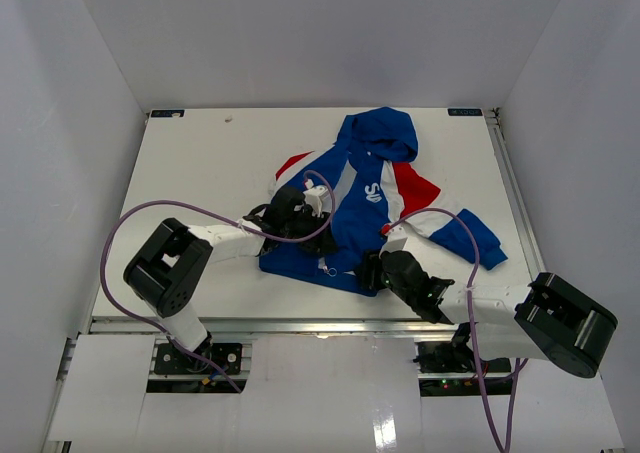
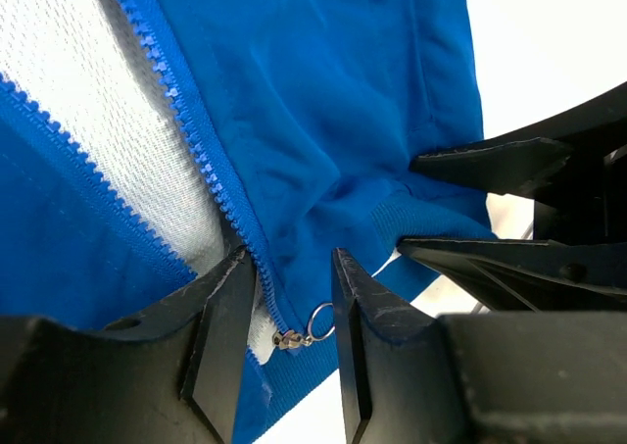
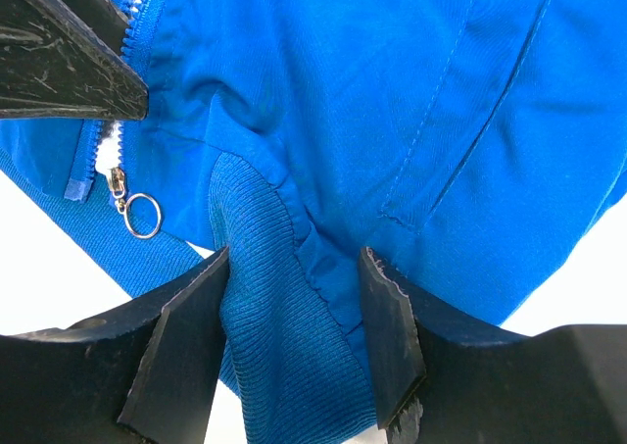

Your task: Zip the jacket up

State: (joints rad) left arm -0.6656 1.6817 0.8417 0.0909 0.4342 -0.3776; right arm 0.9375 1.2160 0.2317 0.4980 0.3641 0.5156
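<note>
Blue, thin and limp, the jacket [image 1: 370, 188] lies unzipped toward the right of the table [image 1: 200, 173], hood to the far edge, hem to the near edge. It looks light and slippery, apt to bunch and slide rather than resist, so the hem [image 3: 255, 297] needs anchoring while the zip runs. The right gripper [image 3: 296, 258] stands open around a bunched fold of ribbed hem beside the zip; that rib is the thickest, least slick hold. The left gripper [image 2: 290, 268] stands spread astride the zip's foot, with slider [image 2: 287, 340] and ring [image 2: 321, 321] in the gap, neither gripped. The ring is small and floppy; the slider's body is likely the surer hold, drawn along the teeth [image 2: 186, 111] toward the hood.
</note>
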